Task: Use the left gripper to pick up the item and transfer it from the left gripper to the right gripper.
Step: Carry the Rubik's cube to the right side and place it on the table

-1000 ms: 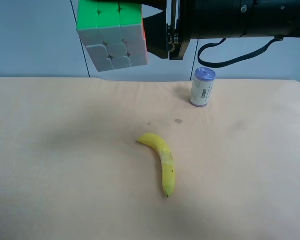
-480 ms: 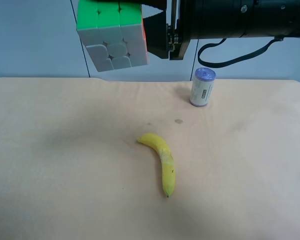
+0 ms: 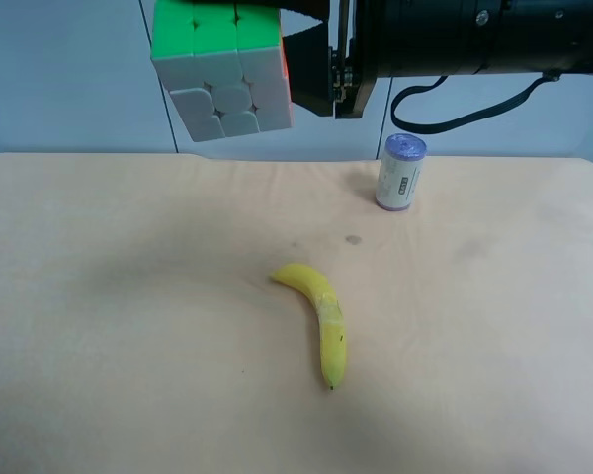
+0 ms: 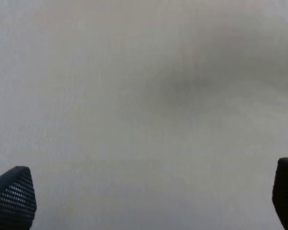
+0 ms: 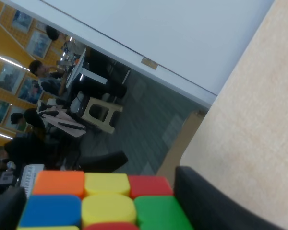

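The item, a puzzle cube (image 3: 222,69) showing green and white faces, hangs high above the table's far side in the exterior high view. The right gripper (image 3: 295,44), on a long cylindrical black arm (image 3: 474,39), is shut on it. In the right wrist view the cube (image 5: 103,201) shows orange, yellow, red, blue and green stickers between the two black fingers (image 5: 216,206). The left gripper (image 4: 149,196) is open and empty over bare table, with only its two fingertips (image 4: 12,199) showing. It is out of the exterior high view.
A yellow banana (image 3: 318,321) lies near the middle of the beige table (image 3: 128,296). A white can with a purple lid (image 3: 402,173) stands at the far side, below the arm. A looped black cable (image 3: 455,109) hangs under the arm.
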